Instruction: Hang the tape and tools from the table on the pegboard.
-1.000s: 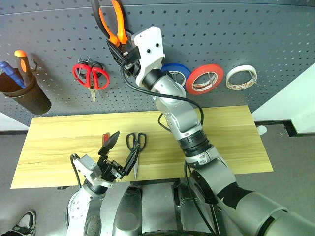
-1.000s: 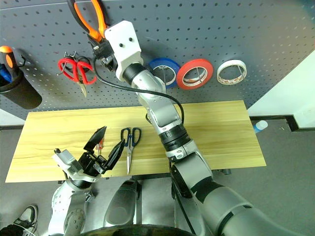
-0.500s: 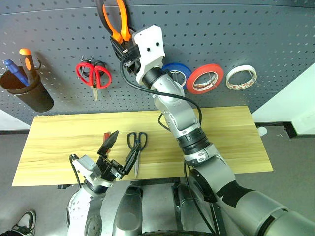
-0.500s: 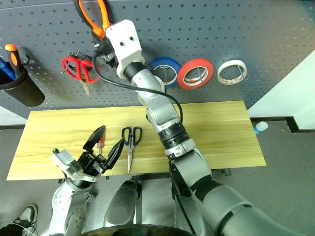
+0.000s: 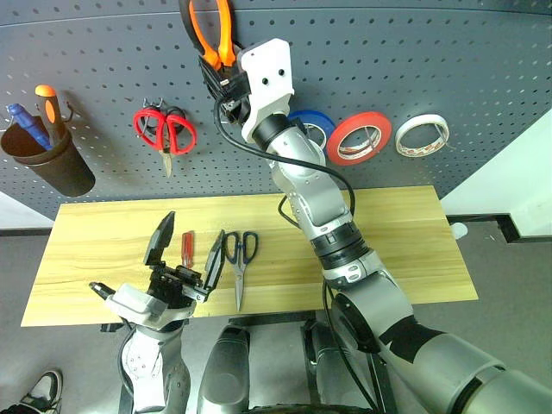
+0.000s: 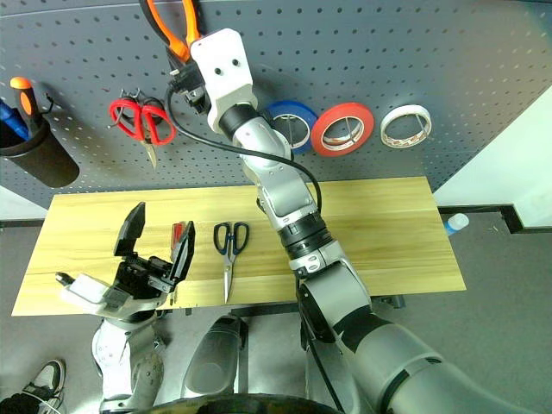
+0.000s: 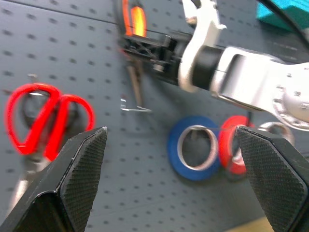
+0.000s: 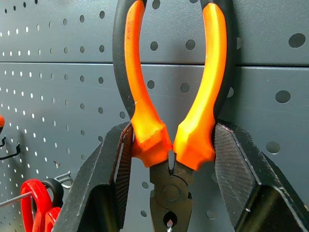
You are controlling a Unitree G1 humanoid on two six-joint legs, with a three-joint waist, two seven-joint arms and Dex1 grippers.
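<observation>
High on the dark grey pegboard (image 5: 431,60), my right gripper (image 8: 171,140) is shut on the orange-and-black pliers (image 5: 211,30), pinching the handles just above the pivot. The handles point up against the board. The cream-white tape (image 5: 423,135) hangs on the board at the right. On the light wood table (image 5: 388,233) lie the dark-handled scissors (image 5: 239,259) and, just left of them, the small red-handled screwdriver (image 6: 177,233). Near the table's front edge, my left gripper (image 6: 157,241) stands open and empty, raised above the screwdriver and tilted up toward the board.
A blue roll (image 5: 309,128) and a red roll (image 5: 359,138) hang left of the tape. Red-handled scissors (image 5: 161,134) hang at the left. Farther left, a brown cup (image 5: 47,164) holds an orange-topped screwdriver. A bare hook (image 7: 135,108) sits below the pliers.
My left gripper has risen, rolled and tipped up toward the board, still open. The right gripper keeps the pliers at the board, now a little more upright.
</observation>
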